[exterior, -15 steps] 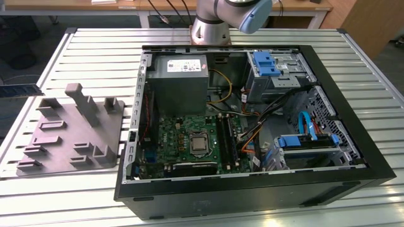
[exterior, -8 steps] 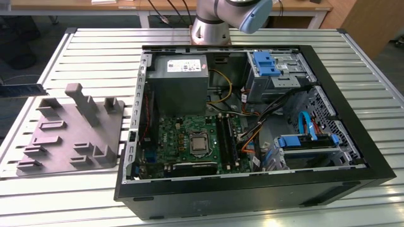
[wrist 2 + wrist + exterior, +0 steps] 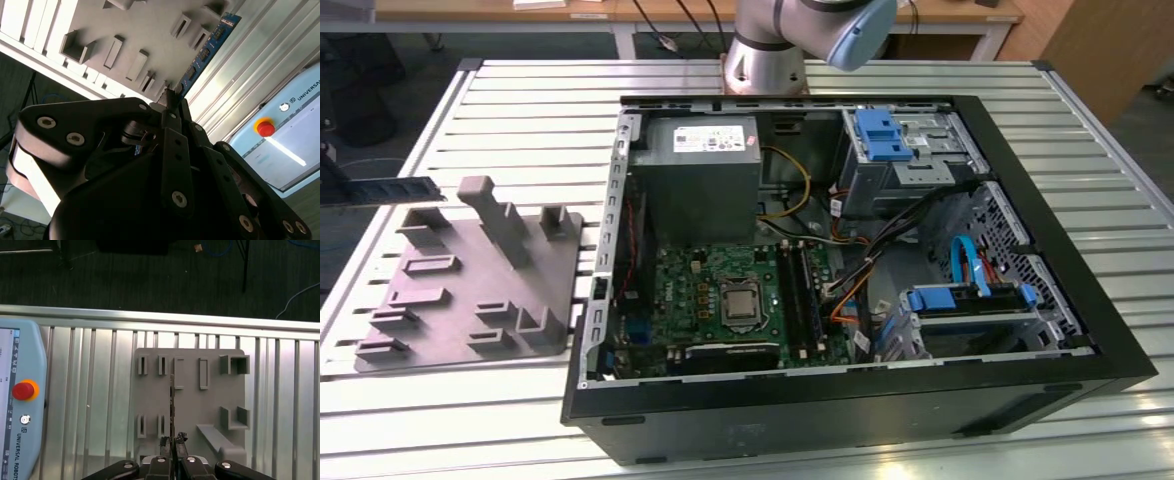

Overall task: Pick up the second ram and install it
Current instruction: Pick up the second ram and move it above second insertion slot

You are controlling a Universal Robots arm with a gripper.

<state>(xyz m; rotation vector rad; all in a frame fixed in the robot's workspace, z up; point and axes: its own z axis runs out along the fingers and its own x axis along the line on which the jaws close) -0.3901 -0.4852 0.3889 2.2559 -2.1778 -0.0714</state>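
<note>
The robot's arm (image 3: 766,55) shows a round, silver-grey metal column with a flared foot, standing at the slatted counter's (image 3: 520,90) far edge in the exterior view. Its joint wears a pale blue-grey plastic cap (image 3: 857,32). In both wrist views the matt black claw (image 3: 172,97) (image 3: 173,440) has flat linked bars, a broad rounded body and small silver round-headed screws (image 3: 179,199).

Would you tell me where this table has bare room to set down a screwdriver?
Bare slats lie between the grey tray and the teach pendant, and beyond the tray toward the arm's base. The gripper holds the second ram over the tray; the computer case is crowded inside.
</note>
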